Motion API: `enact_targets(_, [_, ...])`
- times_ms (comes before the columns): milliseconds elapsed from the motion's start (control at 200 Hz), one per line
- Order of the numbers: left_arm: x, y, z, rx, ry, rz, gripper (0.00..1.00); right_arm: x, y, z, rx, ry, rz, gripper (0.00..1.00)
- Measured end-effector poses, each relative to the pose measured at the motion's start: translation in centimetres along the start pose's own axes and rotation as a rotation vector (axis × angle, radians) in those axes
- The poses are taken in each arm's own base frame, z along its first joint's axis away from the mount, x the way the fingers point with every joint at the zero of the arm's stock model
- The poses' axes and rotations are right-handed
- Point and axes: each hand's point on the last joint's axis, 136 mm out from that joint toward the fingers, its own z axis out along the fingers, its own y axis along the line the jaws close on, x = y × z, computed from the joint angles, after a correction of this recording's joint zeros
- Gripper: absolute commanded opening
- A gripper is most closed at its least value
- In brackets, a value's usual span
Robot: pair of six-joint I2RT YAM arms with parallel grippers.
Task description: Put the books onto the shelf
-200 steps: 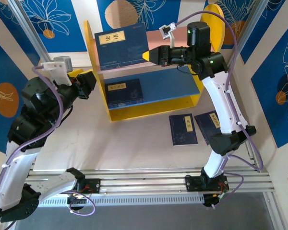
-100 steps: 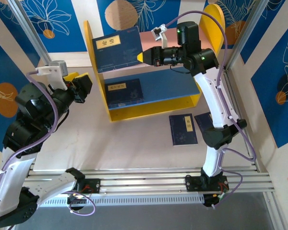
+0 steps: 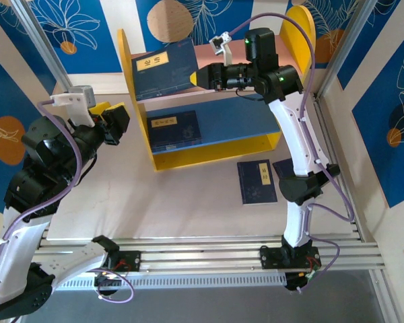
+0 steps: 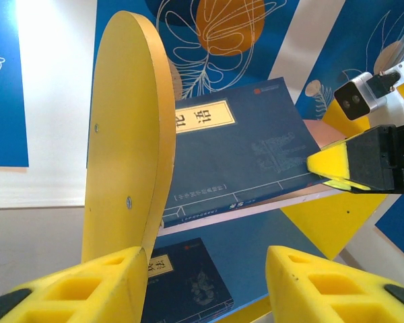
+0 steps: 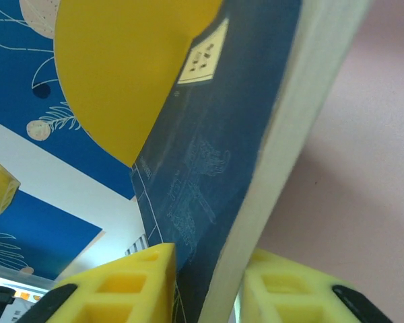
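Right gripper (image 3: 200,76): fingers set either side of the near edge of the upper book (image 3: 165,67), one at the cover and one at the back. Whether they press it or merely flank it cannot be told. Upper book: dark navy with a tan title label, standing tilted on the pink upper board (image 3: 212,52) of the shelf (image 3: 188,158), directly ahead of the right fingertips. Its far end is by the yellow side panel (image 4: 124,134) opposite that gripper. Left gripper (image 4: 205,282): fingers apart with nothing between them, clear of the shelf, the side panel rising just ahead of its left finger. Second book (image 3: 174,130): flat on the blue lower board (image 3: 239,118), below the right gripper and ahead of the left one. Third book (image 3: 256,181): flat on the table (image 3: 155,195), well behind the right gripper, beside that arm's lower link. Fourth book (image 3: 283,168): partly hidden behind the same arm.
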Motion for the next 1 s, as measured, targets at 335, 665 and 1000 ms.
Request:
enact_targets(335, [0.0,0.0,0.0,0.000,0.000,0.000,0.50,-0.2,-0.6,-0.2,0.058,-0.013,-0.032,0.53])
enact_targets(665, [0.0,0.0,0.0,0.000,0.001,0.000,0.50,-0.6,-2.1,-1.0,0.180,-0.033,-0.083,0.61])
enact_targets(1000, [0.0,0.0,0.0,0.000,0.001,0.000,0.50,-0.3,-2.8,-0.7,0.205,-0.021,-0.089,0.61])
